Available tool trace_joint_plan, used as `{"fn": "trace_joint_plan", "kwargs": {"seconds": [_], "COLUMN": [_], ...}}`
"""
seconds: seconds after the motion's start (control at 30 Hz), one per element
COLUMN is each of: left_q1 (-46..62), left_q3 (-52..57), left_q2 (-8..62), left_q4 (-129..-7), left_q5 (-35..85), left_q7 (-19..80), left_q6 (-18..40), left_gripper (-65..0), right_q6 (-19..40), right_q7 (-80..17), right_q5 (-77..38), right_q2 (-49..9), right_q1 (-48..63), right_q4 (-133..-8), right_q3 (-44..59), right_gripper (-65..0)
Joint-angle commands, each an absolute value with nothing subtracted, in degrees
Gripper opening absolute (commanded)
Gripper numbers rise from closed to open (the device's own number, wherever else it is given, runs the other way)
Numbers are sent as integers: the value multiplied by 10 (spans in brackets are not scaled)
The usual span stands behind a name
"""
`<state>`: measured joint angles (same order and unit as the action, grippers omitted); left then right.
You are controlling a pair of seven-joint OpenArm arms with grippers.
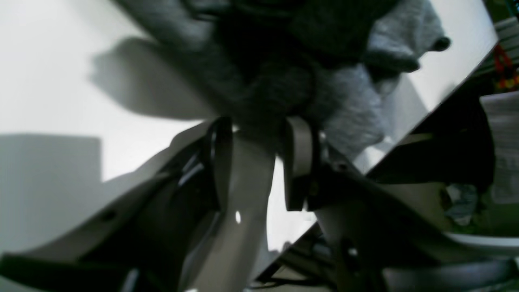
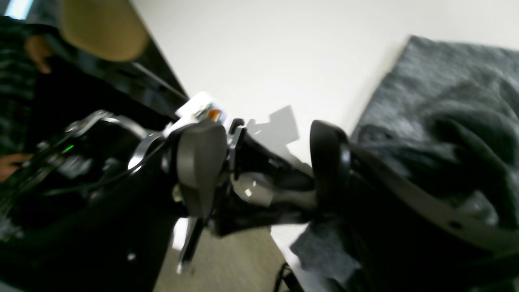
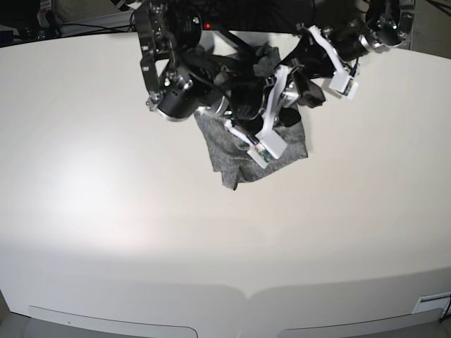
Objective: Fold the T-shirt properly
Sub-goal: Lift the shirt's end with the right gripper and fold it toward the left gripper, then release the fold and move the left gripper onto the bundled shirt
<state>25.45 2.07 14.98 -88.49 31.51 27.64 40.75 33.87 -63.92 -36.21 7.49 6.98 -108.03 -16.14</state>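
Observation:
The heather-grey T-shirt [image 3: 290,151] lies bunched in a heap at the far middle of the white table [image 3: 141,232], under both arms. In the left wrist view my left gripper [image 1: 259,121] is part open with nothing between its fingertips, and the shirt lies beyond them. In the right wrist view my right gripper [image 2: 263,134] is open with nothing between its fingers [image 2: 200,166]. The shirt [image 2: 438,93] lies just to its right, and a flap of it hangs below.
The table's far edge [image 1: 446,101] runs close behind the shirt, with floor and clutter beyond. A person in dark clothes [image 2: 20,81] and a tan rounded object [image 2: 101,28] stand past that edge. The two arms crowd together over the shirt.

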Motion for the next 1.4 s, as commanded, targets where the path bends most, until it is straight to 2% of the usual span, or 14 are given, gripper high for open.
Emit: {"fn": "trace_joint_plan", "kwargs": {"seconds": [0.0, 0.23, 0.4, 0.57, 0.87, 1.03, 1.2, 1.37], "left_q1": [257, 257, 257, 249, 159, 150, 151, 151], "left_q3": [33, 87, 74, 10, -164, -201, -201, -201], "left_q2": [161, 173, 168, 167, 167, 151, 107, 98], "left_q4": [-889, -962, -1051, -1091, -1091, -1091, -1091, -1091], "left_q5": [312, 380, 380, 364, 233, 200, 148, 115], "left_q7": [286, 291, 291, 284, 283, 282, 299, 322], "left_q6": [400, 400, 400, 400, 241, 227, 227, 220], "left_gripper": [-439, -439, -439, -439, -439, -439, -439, -442], "right_q6": [346, 345, 323, 312, 312, 312, 312, 312], "right_q7": [-630, -630, -630, -630, -629, -629, -630, -630], "right_q5": [-375, -268, -209, -208, -216, -216, -217, -216], "right_q2": [81, 58, -1, -77, -183, -203, -206, -206], "right_q1": [62, 19, 7, 11, 67, 91, 94, 94], "right_q4": [-1089, -1089, -1089, -1089, -1089, -1089, -1089, -1089], "right_q3": [-161, -142, -93, -4, 119, 149, 150, 150], "right_gripper": [-285, -285, -285, -285, -285, -285, -285, -285]}}
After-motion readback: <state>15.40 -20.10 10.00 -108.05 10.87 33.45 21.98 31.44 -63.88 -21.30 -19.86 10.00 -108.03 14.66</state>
